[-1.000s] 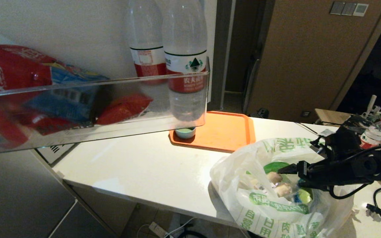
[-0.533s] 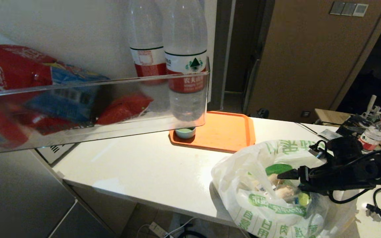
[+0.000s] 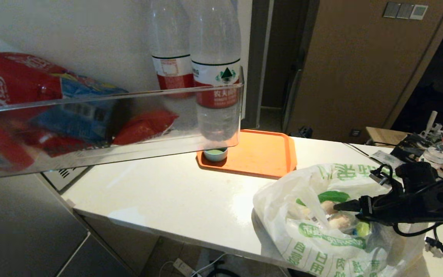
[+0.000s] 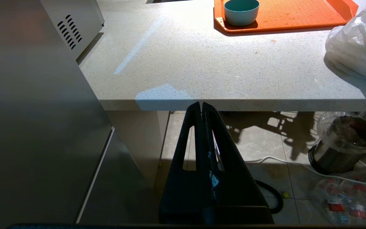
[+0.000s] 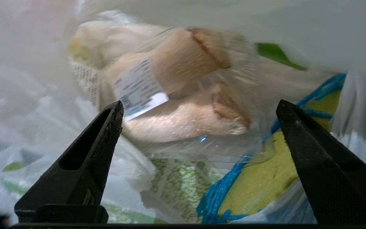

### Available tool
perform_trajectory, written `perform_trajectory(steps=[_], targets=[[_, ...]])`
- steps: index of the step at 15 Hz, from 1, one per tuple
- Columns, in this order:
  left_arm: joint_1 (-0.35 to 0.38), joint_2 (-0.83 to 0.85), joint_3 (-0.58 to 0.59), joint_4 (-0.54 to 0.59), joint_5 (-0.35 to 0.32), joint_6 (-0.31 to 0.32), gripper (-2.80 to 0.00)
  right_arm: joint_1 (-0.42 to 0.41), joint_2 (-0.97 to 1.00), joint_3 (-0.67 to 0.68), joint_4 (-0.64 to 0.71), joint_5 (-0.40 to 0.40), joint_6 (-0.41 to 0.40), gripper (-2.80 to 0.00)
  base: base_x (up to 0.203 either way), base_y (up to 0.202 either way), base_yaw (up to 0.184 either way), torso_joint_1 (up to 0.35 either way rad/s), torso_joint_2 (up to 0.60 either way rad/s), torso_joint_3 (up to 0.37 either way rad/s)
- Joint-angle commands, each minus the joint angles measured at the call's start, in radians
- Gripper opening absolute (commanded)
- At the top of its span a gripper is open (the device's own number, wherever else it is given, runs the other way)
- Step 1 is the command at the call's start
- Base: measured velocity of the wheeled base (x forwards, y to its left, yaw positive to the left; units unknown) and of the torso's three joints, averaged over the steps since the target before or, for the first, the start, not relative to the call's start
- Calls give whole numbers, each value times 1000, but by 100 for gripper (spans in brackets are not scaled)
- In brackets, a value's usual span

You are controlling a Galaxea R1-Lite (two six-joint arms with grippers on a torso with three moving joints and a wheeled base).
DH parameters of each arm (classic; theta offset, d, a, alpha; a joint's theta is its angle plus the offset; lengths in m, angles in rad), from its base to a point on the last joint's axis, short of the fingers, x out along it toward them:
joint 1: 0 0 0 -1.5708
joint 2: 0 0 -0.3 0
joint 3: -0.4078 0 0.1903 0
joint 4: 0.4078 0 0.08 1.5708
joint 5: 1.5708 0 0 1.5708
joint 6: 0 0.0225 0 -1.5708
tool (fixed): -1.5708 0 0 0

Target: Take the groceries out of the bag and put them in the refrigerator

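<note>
Crinkly white plastic formed the bag (image 3: pixel 333 234), which sat on the near right part of the pale countertop (image 3: pixel 175 196), its mouth open toward me. My right gripper (image 3: pixel 344 211) reached into that mouth from the right, its two black fingers (image 5: pixel 87 152) spread wide with nothing between them. Directly ahead of those fingers, inside the bag, lay the groceries: pale beige lumps (image 5: pixel 186 95) wrapped in clear film with a printed label, and beside them a yellow-green pack (image 5: pixel 265 171) bound with blue netting. The fingertips stood just short of the film wrap; whether either tip touched it could not be told.

My left gripper (image 4: pixel 201 106) hung low in front of the countertop edge, its fingers pressed together and holding nothing.

Behind the bag, an orange tray (image 3: pixel 260 154) rested on the countertop with a small teal cup (image 3: pixel 215 154) at its near left corner. On the left, the refrigerator (image 3: pixel 14 227) stood with its door open; a clear door shelf (image 3: pixel 106 127) held red and blue snack packs (image 3: pixel 44 111) and two clear water bottles (image 3: pixel 214 73) with red labels. A further small bottle with a red cap (image 3: pixel 438 150) stood far right on a cluttered desk, well apart from the bag
</note>
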Motion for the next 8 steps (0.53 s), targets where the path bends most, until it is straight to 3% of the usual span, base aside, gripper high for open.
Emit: perform_trajectory(steps=[1,5,8], targets=[[0,1,0,0,1,0,-280,-4,-3,1,1,48,-3,0,0,0,0,0,0,0],[0,0,0,0,1,0,-280,2,33,-15,-2,151,-54,0,0,0,0,0,0,0],[0,1,0,0,1,2,-280,7,77,-29,-48,186,-74,0,0,0,0,0,0,0]])
